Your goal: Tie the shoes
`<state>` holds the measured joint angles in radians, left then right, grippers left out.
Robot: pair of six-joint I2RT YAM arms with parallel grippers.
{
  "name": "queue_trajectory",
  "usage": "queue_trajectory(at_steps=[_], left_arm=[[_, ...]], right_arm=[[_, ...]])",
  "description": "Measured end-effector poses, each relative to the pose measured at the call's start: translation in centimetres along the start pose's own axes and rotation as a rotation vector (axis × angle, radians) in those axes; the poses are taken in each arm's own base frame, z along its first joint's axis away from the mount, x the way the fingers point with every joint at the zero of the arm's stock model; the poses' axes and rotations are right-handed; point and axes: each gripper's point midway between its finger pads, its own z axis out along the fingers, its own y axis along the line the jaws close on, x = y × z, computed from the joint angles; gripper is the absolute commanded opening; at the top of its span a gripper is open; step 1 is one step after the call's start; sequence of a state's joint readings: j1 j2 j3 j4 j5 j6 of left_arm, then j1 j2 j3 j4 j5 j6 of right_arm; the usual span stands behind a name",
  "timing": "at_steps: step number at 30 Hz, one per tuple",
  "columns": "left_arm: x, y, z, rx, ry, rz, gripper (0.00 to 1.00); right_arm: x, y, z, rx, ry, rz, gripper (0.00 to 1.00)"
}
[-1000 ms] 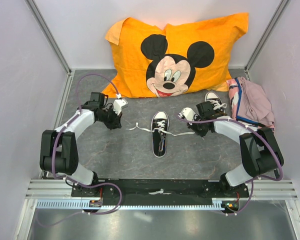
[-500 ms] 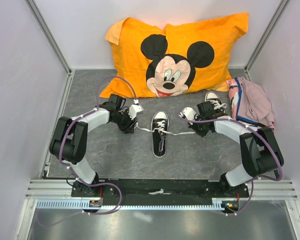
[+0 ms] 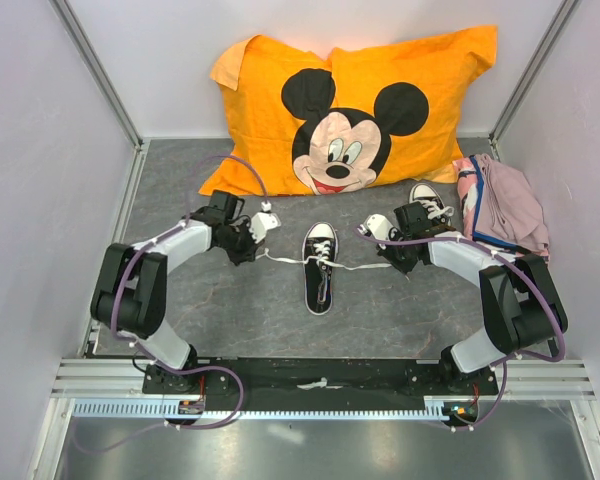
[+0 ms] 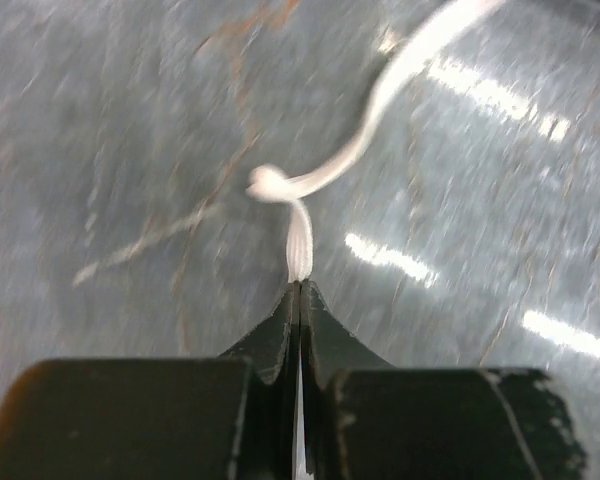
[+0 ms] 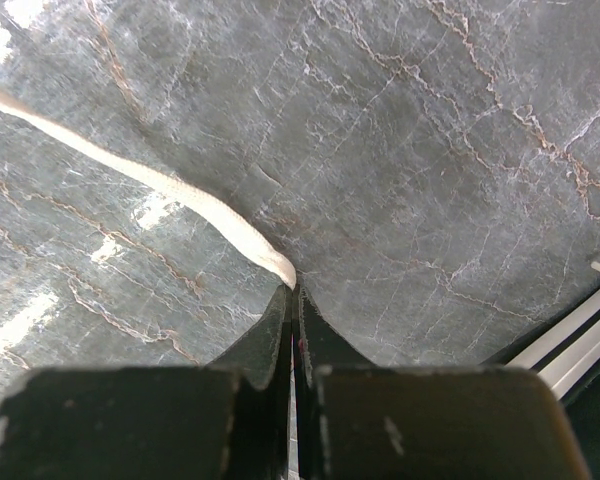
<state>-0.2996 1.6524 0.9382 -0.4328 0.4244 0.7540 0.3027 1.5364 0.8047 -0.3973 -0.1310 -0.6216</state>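
Observation:
One black sneaker with a white toe cap lies mid-table, toe pointing away from the arms. Its white laces run out to both sides. My left gripper is shut on the left lace; the lace end sits between the fingertips, with a small knot just ahead. My right gripper is shut on the right lace, pinched at its tip. The second sneaker lies at the right, partly hidden behind my right arm.
A large orange Mickey Mouse pillow lies along the back. A pink cloth bundle sits at the right wall. White walls enclose the grey marbled table on three sides.
My left arm swung right from the table's left side to the left lace, closed on it, and has drawn slightly back left. The right arm has not moved.

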Motion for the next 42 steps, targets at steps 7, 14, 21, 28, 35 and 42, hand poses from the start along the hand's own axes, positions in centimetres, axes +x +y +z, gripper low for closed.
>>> queue_trajectory(at_steps=[7, 14, 21, 28, 35, 42], left_arm=[[0.3, 1.9, -5.0, -0.053, -0.11, -0.107, 0.02], [0.9, 2.3, -6.9, 0.02, -0.197, -0.343, 0.02], [3.3, 3.3, -6.5, 0.109, -0.223, -0.712, 0.02], [3.0, 1.7, -5.3, 0.242, -0.204, -0.935, 0.02], [3.8, 1.3, -3.8, 0.295, -0.146, -1.099, 0.02], [4.8, 1.1, -2.6, 0.307, -0.089, -1.196, 0.3]], right_arm=[[0.0, 0.0, 0.0, 0.0, 0.0, 0.001, 0.0], [0.2, -0.2, -0.1, 0.002, 0.002, 0.008, 0.0], [0.6, -0.3, -0.3, 0.008, 0.007, 0.018, 0.0], [0.7, -0.3, -0.3, 0.011, 0.01, 0.021, 0.0], [0.6, -0.2, -0.3, 0.005, 0.005, 0.039, 0.0], [0.6, -0.2, -0.4, 0.0, 0.006, 0.049, 0.0]])
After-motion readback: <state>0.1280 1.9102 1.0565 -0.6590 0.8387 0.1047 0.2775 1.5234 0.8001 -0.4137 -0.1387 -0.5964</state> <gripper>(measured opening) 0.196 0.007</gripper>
